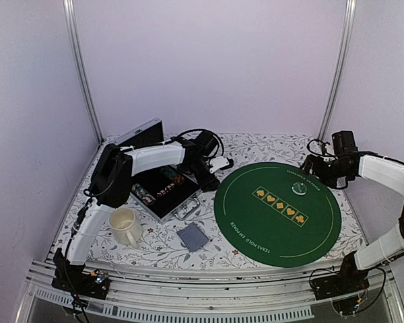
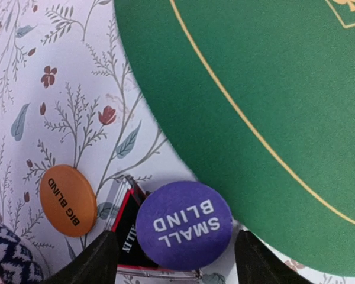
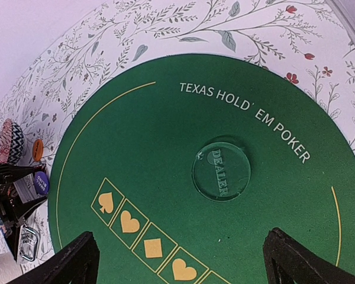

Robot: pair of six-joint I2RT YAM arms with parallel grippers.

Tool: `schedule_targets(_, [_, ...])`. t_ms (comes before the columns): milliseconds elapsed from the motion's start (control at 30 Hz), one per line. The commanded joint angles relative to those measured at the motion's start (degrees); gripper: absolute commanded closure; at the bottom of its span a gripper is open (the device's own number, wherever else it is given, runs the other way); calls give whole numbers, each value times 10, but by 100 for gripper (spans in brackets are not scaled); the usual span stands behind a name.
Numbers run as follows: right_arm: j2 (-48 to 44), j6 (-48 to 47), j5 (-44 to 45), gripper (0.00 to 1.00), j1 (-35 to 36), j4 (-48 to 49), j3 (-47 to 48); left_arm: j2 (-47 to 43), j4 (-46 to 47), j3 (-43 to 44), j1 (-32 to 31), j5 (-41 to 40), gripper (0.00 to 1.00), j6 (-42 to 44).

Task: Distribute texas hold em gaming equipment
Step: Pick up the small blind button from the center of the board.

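- Left wrist view: my left tool hangs over the desk with its fingers spread. The purple "SMALL BLIND" disc lies between them with a gap showing on one side, so I judge it not pinched.
- The purple disc rests partly on the black-red triangle marker. The orange "BIG BLIND" disc lies flat on the desk, off to the tool's left in this view and apart from both.
- Deciding relation: the green mat spreads ahead and to the right of the tool, its rim close against the purple disc. Being round, the disc offers no long axis to align to.
- Right wrist view: my right tool stands spread wide above the mat, holding nothing. The clear "DEALER" disc lies flat on the felt just ahead of it.
- Judgement: the left tool is much the nearer to both blind discs, and the right tool is well apart from them.
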Motion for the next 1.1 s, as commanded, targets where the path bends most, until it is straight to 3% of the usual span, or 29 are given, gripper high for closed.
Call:
schedule_targets(0, [-14, -5, -1, 1, 3, -4, -8, 20, 8, 5, -4, -28, 32, 3])
schedule_targets(367, [-9, -8, -5, 1, 4, -3, -11, 29, 21, 4, -6, 19, 35, 35])
schedule_targets(700, [-15, -9, -4, 1, 3, -5, -12, 28, 22, -8, -4, 25, 56, 40])
schedule_targets(1067, [-19, -10, -4, 1, 3, -8, -11, -2, 32, -23, -2, 35, 65, 28])
